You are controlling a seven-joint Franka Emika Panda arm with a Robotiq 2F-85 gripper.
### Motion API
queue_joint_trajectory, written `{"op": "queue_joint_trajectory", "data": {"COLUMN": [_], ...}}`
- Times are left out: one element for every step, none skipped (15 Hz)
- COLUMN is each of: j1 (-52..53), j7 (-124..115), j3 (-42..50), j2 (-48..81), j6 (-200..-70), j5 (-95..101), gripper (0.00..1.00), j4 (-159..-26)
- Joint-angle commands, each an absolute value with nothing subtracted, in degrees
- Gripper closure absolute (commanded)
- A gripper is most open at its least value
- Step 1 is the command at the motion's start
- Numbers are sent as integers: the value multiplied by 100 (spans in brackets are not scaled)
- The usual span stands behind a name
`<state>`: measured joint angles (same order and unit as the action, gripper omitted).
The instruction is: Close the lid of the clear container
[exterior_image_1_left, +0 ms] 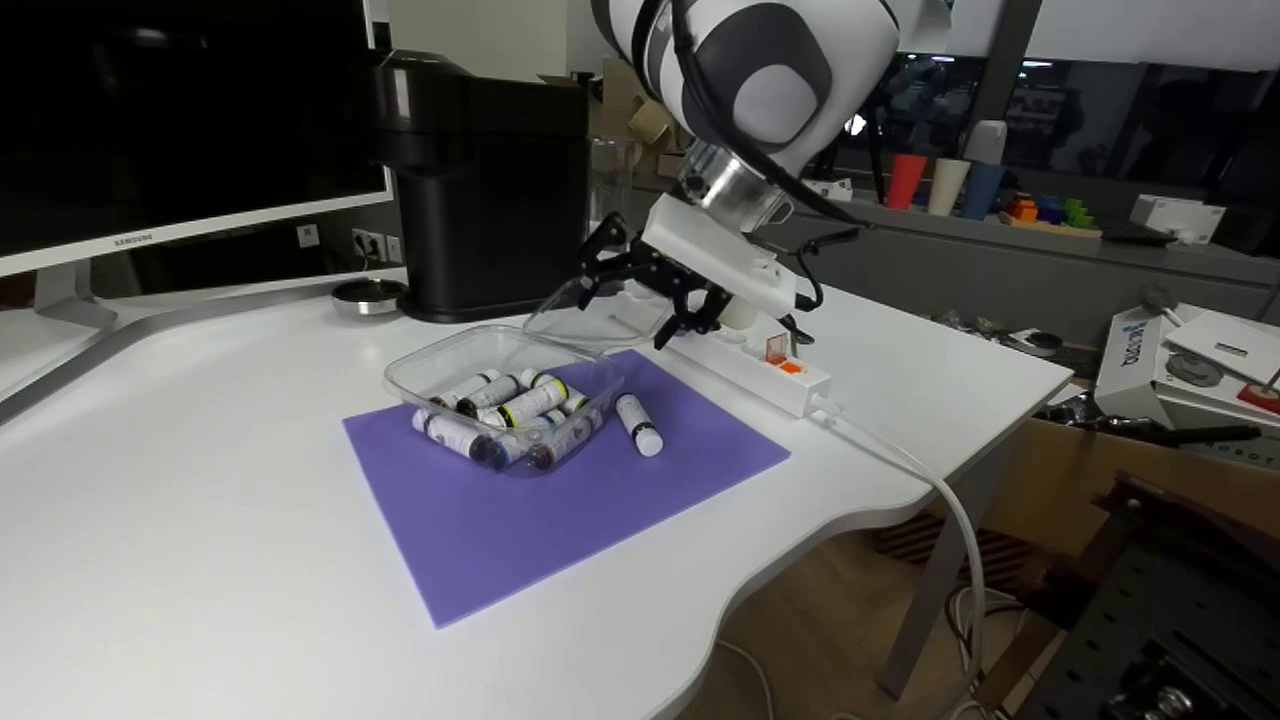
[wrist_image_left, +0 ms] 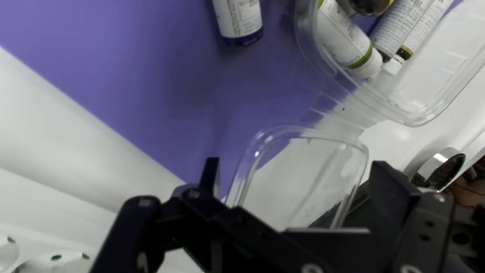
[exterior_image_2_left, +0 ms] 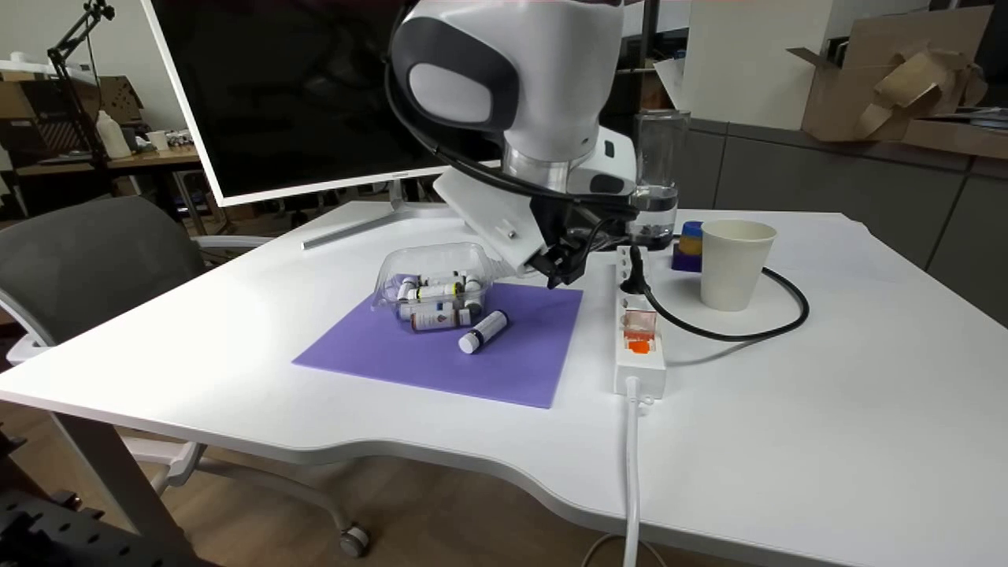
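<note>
The clear container (exterior_image_1_left: 425,372) is a shallow see-through box on the purple mat with several small white bottles in it. It also shows in an exterior view (exterior_image_2_left: 441,253) and in the wrist view (wrist_image_left: 411,118). Its lid (exterior_image_1_left: 570,325) is folded open on the side by my gripper and looks tilted. In the wrist view the lid (wrist_image_left: 299,182) lies between my spread fingers, its outer end hidden by the gripper's body. My gripper (wrist_image_left: 297,168) is open, one finger on each side of the lid. I cannot tell if they touch. In an exterior view the gripper (exterior_image_2_left: 555,272) largely hides the lid.
A loose white bottle (exterior_image_1_left: 638,425) lies on the purple mat (exterior_image_1_left: 560,530) beside the box. A power strip (exterior_image_1_left: 750,365) lies close to the gripper. A black machine (exterior_image_1_left: 490,190) and a monitor (exterior_image_1_left: 180,110) stand behind. A paper cup (exterior_image_2_left: 734,264) and a black cable (exterior_image_2_left: 732,340) are nearby.
</note>
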<state>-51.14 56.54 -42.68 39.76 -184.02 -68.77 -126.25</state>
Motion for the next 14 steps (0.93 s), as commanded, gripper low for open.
{"op": "queue_joint_trajectory", "data": {"j1": [-5443,-5519,-5591,-5648,-5701,-5749,-5762,-5787,-5809,-5820,-5831,-5833,-5818,-5796], "j7": [5945,5966,5972,5986,6000,6015,6031,6063,6095,6110,6124,6161,6194,6222], "j3": [-4695,-4800,-4895,-4973,-5039,-5086,-5109,-5143,-5165,-5181,-5193,-5196,-5194,-5186], "j2": [3911,3944,3969,3984,4001,4011,4006,4012,4011,4003,3993,3975,3951,3926], "j6": [-18876,-18996,-19102,-19174,-19235,-19229,-19229,-19226,-19199,-19180,-19144,-19124,-19121,-19132], "j5": [-6969,-6922,-6873,-6832,-6800,-6773,-6761,-6744,-6716,-6672,-6639,-6619,-6597,-6547], "gripper": [0,0,0,0,0,0,0,0,0,0,0,0,0,0], "j4": [-12659,-12643,-12637,-12636,-12634,-12636,-12642,-12646,-12655,-12660,-12672,-12682,-12692,-12707]}}
